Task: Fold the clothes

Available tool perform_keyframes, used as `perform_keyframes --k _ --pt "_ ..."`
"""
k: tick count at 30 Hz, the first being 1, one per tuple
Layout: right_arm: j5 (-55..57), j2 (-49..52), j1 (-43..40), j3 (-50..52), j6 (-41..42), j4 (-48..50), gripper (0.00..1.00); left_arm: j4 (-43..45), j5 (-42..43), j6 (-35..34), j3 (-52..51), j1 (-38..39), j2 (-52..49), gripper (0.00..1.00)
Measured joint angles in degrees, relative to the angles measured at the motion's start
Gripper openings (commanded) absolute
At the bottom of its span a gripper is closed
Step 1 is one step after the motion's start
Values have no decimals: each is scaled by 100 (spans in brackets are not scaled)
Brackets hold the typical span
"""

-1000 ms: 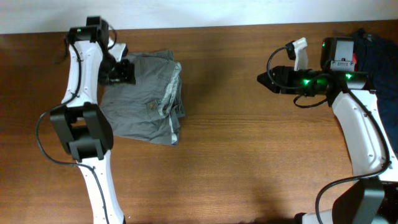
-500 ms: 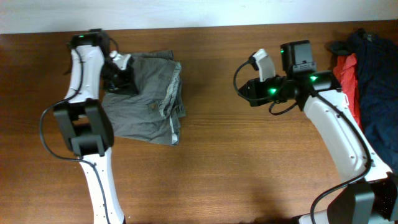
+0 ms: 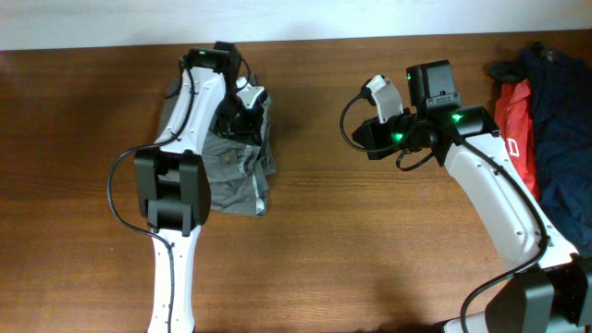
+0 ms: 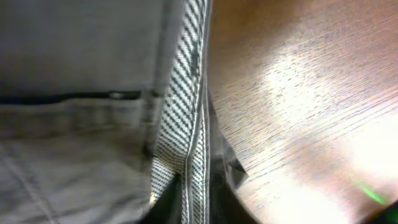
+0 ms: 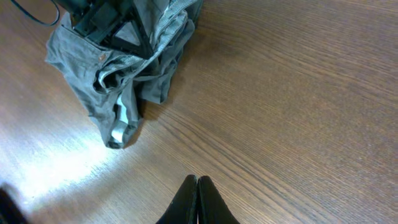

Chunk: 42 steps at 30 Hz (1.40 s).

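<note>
One pair of grey-olive cotton shorts (image 3: 236,171) lies bunched on the brown wooden tabletop (image 3: 370,240), left of centre. The left gripper (image 3: 239,113), a second ago at their left edge, is now part open around their striped inner band at the right edge. The right gripper (image 5: 197,185) has swung left, away from one red garment (image 3: 511,116) and a navy-blue heap (image 3: 555,120), and hangs pressed together, empty, over bare wood

Left arm (image 3: 190,102) stretched forward, left fingers (image 4: 225,198) part open at the shorts (image 3: 227,176), right fingers (image 5: 188,202) pressed together.

grey-olive shorts (image 3: 237,176), striped lining (image 4: 184,106), brown table (image 3: 370,259)
</note>
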State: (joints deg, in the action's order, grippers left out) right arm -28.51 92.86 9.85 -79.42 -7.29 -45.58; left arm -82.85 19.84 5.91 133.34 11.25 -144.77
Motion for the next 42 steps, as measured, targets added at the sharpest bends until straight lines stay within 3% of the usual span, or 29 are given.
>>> perform_keyframes --k 5,12,20,23,31,36,42 --pt "24 0 0 0 -20 -52 7 -289 -345 -98 0 -96 0 14" --pt "24 0 0 -2 -22 -83 8 -348 -525 -85 7 -728 378 36" --pt "26 0 0 0 4 -90 13 -374 -566 -57 -118 -1250 1069 28" --pt "146 0 0 0 308 -90 18 -96 -452 -57 -680 -1165 1086 28" --pt "470 0 -219 0 1475 -109 18 669 -118 28 -2144 -472 1040 27" --pt "520 0 -385 0 1703 -164 19 754 164 28 -2350 42 1040 26" --pt "535 0 -393 0 1786 -170 20 699 313 7 -2216 557 1040 34"
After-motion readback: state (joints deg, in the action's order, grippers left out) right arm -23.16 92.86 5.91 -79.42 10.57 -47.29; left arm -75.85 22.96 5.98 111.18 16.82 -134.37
